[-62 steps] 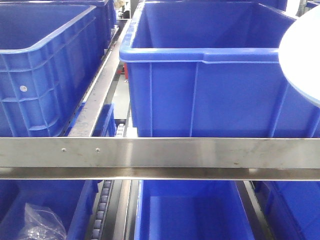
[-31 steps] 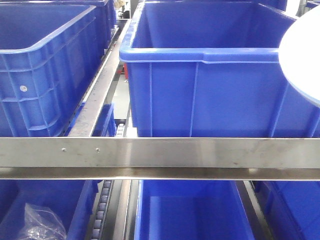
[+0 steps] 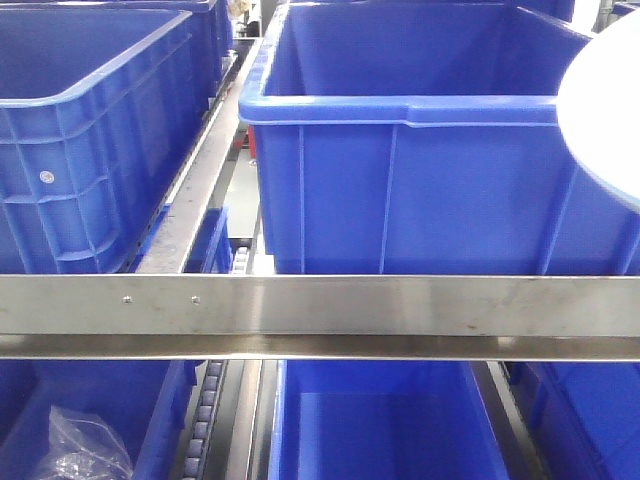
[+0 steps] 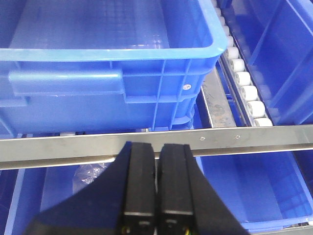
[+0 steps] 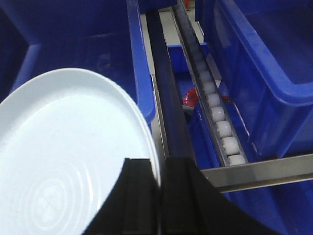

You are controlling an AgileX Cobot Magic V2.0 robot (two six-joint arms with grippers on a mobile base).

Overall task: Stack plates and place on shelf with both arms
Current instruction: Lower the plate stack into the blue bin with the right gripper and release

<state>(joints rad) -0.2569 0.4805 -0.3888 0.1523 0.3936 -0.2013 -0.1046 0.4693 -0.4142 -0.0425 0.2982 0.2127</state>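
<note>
We see big blue crates [image 3: 420,150] filling the front view, one at left [image 3: 90,130] and one in the middle, with more below the rail. Across the whole width runs the shelf [image 3: 320,305], its brushed steel front rail flat and level, and a roller track [image 5: 215,112] runs back between the crates. At the right edge of the front view we catch part of a pale plate [image 3: 605,110], raised in front of the middle crate's right end and above the rail. From the right wrist we see the same plate [image 5: 63,161] much closer: glossy, tilted, faint concentric ripples near its centre, its rim pinched between the two dark fingers of the right hand [image 5: 159,196], one finger over the plate's face and one behind the rim. We can make out only this one plate; whether a second sits beneath it, we cannot tell from here. The left hand [image 4: 156,191] hangs just in front of the rail, its two black fingers pressed together with nothing between them. Lower left, we spot a crumpled clear plastic bag [image 3: 80,450] lying in a lower crate.
</note>
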